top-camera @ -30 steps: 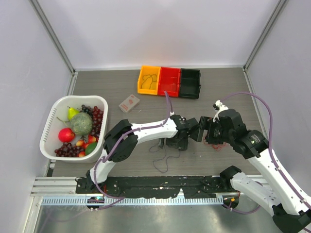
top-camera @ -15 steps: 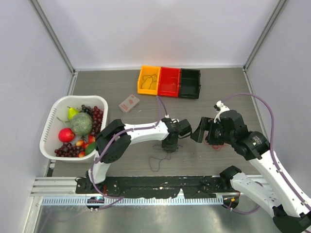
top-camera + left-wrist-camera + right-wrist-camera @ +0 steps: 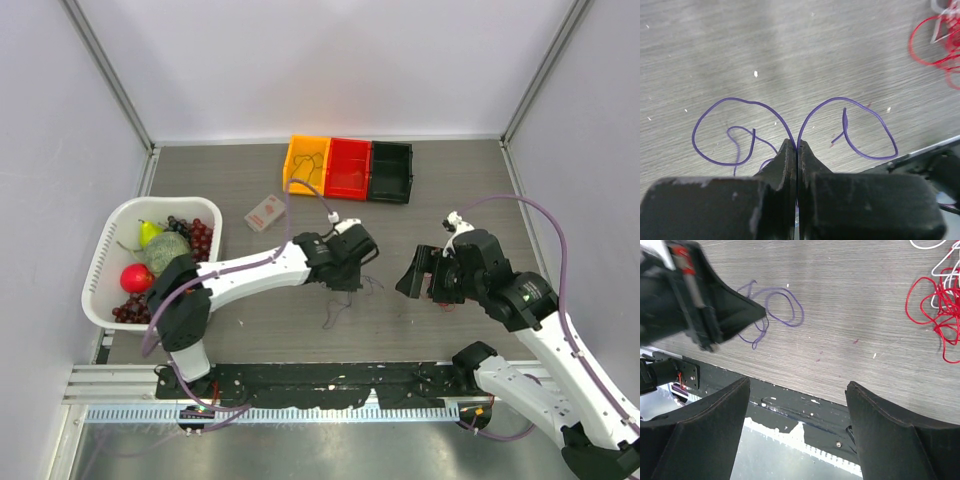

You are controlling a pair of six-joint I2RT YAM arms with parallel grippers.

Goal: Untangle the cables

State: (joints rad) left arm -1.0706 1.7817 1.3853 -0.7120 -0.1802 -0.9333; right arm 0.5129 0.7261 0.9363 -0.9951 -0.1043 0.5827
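Left end effector [image 3: 797, 150] has its jaws pressed together, pinching the purple cable [image 3: 732, 99] right at the tips. In the left wrist view the cable fans out in two loops, one on each side of the tips, over the counter [image 3: 450, 200]. From above, the left end effector [image 3: 350, 282] sits mid-counter, with the purple cable [image 3: 333, 310] trailing toward the near edge.

Right end effector [image 3: 797, 385] is spread wide and holds nothing. From above it hovers right of centre [image 3: 425, 270], well apart from the left one.

Red cable [image 3: 935, 305] is a loopy bundle lying on the counter near the right end effector. White cable [image 3: 945, 265] is just beside it and touches or overlaps its edge.

Fruit basket [image 3: 100, 260] is at far left. A row of yellow, red and black bins [image 3: 350, 168] stands at the back.
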